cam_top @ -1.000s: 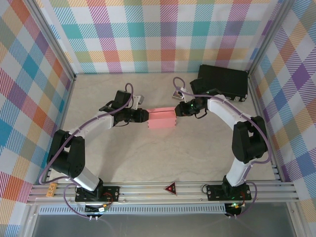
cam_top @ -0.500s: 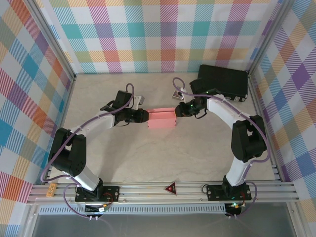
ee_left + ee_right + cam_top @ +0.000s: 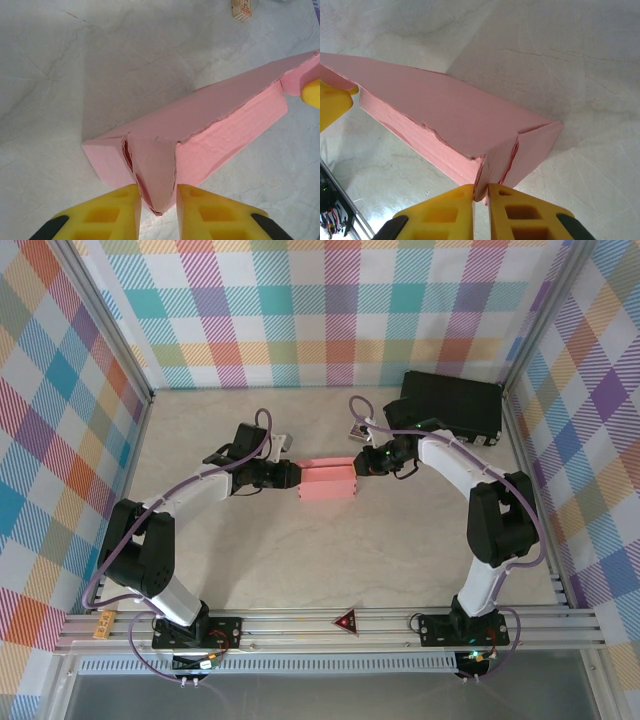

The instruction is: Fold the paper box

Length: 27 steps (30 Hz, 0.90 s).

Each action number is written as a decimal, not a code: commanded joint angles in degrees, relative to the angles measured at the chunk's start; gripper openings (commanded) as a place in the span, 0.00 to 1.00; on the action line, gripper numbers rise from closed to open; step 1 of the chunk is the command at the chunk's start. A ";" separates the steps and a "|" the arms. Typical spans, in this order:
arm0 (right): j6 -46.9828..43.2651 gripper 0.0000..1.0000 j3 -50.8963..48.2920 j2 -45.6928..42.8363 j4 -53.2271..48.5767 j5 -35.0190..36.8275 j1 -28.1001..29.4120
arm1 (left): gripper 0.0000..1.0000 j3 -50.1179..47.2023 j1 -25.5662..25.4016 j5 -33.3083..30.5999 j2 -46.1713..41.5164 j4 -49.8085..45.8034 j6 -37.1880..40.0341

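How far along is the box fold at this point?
Done: the paper box is already a closed long shape on the table. In hand: the left gripper and right gripper each pinch one end. Left: the end flaps stick out, untucked.

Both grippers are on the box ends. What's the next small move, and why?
Probably push both grippers slightly inward to tuck the ends. The left gripper pinches a flap jutting from one end of the box, the right gripper pinches the other flap at the far end, and both flaps stand out instead of lying flush.
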 commanded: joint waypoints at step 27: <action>-0.18 0.15 1.86 1.47 -1.72 -0.47 -0.13 | 0.60 1.55 0.42 -5.51 -5.90 -3.27 4.66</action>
